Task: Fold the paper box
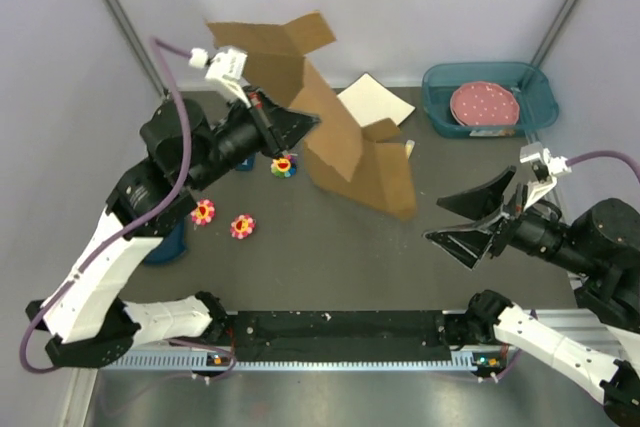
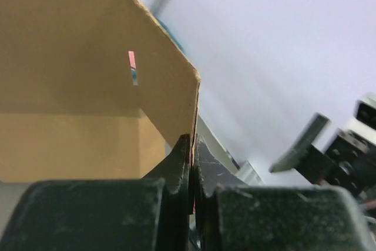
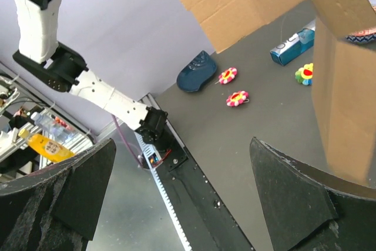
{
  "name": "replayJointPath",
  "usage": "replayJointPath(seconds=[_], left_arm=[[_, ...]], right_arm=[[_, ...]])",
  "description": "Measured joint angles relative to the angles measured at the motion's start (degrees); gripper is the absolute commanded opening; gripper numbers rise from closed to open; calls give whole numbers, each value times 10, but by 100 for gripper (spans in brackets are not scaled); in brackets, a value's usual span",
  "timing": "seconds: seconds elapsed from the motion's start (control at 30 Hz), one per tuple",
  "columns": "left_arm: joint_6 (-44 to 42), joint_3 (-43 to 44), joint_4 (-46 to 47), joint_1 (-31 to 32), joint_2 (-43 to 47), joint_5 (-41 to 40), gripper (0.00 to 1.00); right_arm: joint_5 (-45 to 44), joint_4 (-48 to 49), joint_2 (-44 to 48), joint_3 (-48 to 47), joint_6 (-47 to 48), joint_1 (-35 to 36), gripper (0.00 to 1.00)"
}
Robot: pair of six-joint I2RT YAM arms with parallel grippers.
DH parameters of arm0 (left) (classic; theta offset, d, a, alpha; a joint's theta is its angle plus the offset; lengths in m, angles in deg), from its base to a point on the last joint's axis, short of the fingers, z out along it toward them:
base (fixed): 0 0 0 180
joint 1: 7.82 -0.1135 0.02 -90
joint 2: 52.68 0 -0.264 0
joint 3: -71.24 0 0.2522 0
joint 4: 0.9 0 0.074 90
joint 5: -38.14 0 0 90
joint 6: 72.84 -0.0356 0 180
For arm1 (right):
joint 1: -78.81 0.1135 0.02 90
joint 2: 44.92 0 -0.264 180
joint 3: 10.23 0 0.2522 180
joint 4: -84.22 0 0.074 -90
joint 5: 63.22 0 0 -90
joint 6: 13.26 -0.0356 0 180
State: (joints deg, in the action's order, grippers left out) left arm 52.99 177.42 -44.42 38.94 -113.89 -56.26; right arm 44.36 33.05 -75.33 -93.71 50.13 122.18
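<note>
Holding paper box up by one edge, left side

Left gripper (image 2: 192,166) is clenched on a thin edge of the paper box (image 1: 345,142); in the left wrist view the cardboard edge sits pinched between both fingers (image 2: 176,168). The box is raised and tilted over the far middle of the table (image 1: 330,267). Its upper flaps stand open at far left above the gripper. The lower end slopes down to the right, toward the mat at centre; can't tell if it touches. It is part-folded, with panels bent at the creases and one small slit showing in the left wrist view.

Right gripper (image 1: 436,222) hangs at near right with its jaws spread wide, grasping nothing and well apart from the box.

A white paper sheet (image 1: 375,99) lies flat just behind the box. A teal bin (image 1: 535,97) at far right holds a pink dotted disc (image 1: 485,105). Two pink flower toys (image 1: 203,212) (image 1: 243,227) lie at near left, and a multicolour flower toy (image 1: 284,164) lies just beside the left gripper. A dark blue object (image 3: 197,72) lies at the left edge.
</note>
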Motion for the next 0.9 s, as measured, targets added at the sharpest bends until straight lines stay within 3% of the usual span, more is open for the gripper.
replayJointPath(seconds=[0.2, 0.47, 0.6, 0.73, 0.9], left_arm=[[-13, 165, -57, 0, -96, 231, 0], [-2, 188, -61, 1, -71, 423, 0], [-32, 131, -53, 0, -28, 460, 0], [-80, -26, -34, -40, 24, 502, 0], [-122, -128, -28, -146, -92, 543, 0]], right_arm=[[-2, -8, 19, -24, 2, 0, 98], [42, -14, 23, -122, 12, 0, 97], [81, -11, 23, -160, 12, 0, 98], [101, -4, 23, -165, 14, 0, 97], [112, 0, 24, -121, 13, 0, 97]])
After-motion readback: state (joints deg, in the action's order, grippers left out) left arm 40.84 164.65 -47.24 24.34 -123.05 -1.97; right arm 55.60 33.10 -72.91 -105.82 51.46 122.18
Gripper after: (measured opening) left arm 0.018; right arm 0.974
